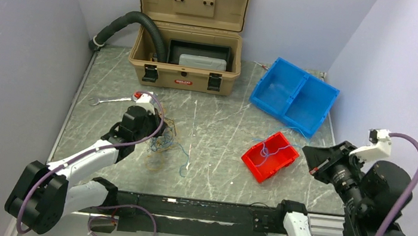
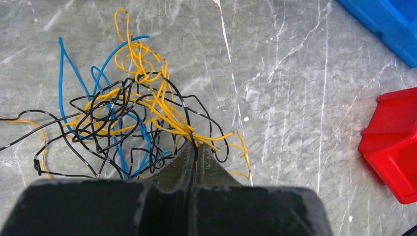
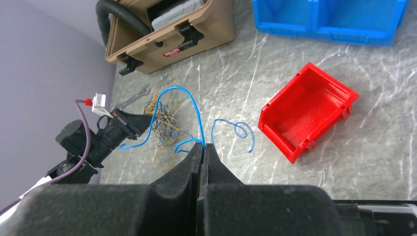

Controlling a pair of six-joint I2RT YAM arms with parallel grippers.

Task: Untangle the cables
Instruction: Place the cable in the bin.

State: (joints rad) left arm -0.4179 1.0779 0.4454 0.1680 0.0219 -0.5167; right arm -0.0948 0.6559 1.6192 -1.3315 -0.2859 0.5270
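The cables lie as a loose tangle (image 1: 161, 143) of thin blue, yellow-orange and black wires (image 2: 133, 113) on the grey marble table, left of centre. My left gripper (image 2: 196, 145) is low at the tangle's near-left edge (image 1: 152, 130), shut on yellow and black strands at its fingertips. My right gripper (image 3: 203, 144) is raised at the right side of the table (image 1: 310, 157). It is shut on a single blue cable (image 3: 173, 88). This cable arcs up and hangs free in loops, showing over the red bin in the top view (image 1: 272, 150).
A small red bin (image 3: 314, 108) sits right of centre (image 1: 252, 160). A blue two-compartment bin (image 1: 293, 95) stands at the back right. An open tan toolbox (image 1: 183, 76) with a black corrugated hose (image 1: 134, 21) stands at the back. A wrench (image 1: 109, 101) lies beside the left arm.
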